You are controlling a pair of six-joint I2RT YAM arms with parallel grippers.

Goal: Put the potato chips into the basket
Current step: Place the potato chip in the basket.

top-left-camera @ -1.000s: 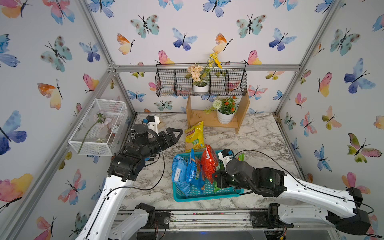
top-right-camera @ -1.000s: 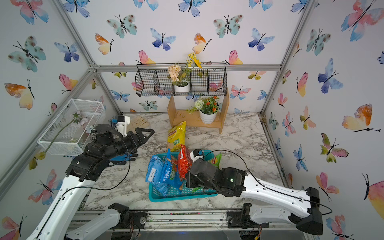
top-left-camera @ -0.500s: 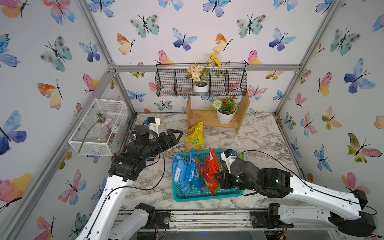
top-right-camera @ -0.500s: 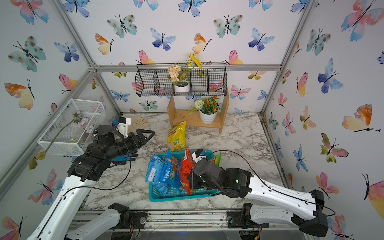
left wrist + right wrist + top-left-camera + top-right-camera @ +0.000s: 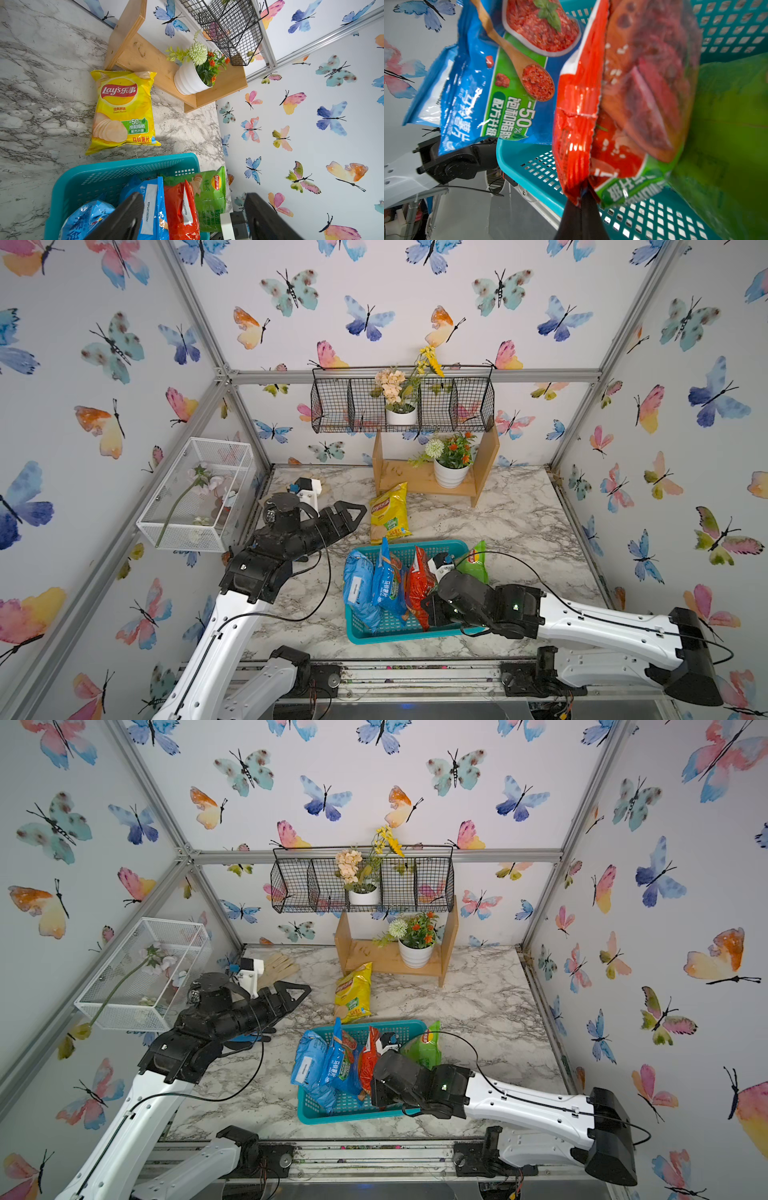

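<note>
Nearly all the potato chips sat in the teal perforated plastic basket, which rested on the marble-patterned desk near its front edge. A glossy blue chip bag stood on edge at the basket's left side. A second blue chip bag touched it, and the glossy red chip bag stood just beside that in the middle. In the right wrist view, the right pincer was pressed together on the red bag's crimped seam, low inside the basket. The glossy green chip bag leaned at the basket's far right corner and poked above the rim; whether it lay wholly inside could not be told. The glossy yellow chip bag lay label up on the desk, outside the basket, between its far wall and the low wooden shelf. The left pincer hovered above the desk just left of the yellow bag, spread wide and holding nothing. A white ribbed flower pot stood on the shelf, a black wire wall basket hung above it, and a white mesh box hung on the left wall.
</note>
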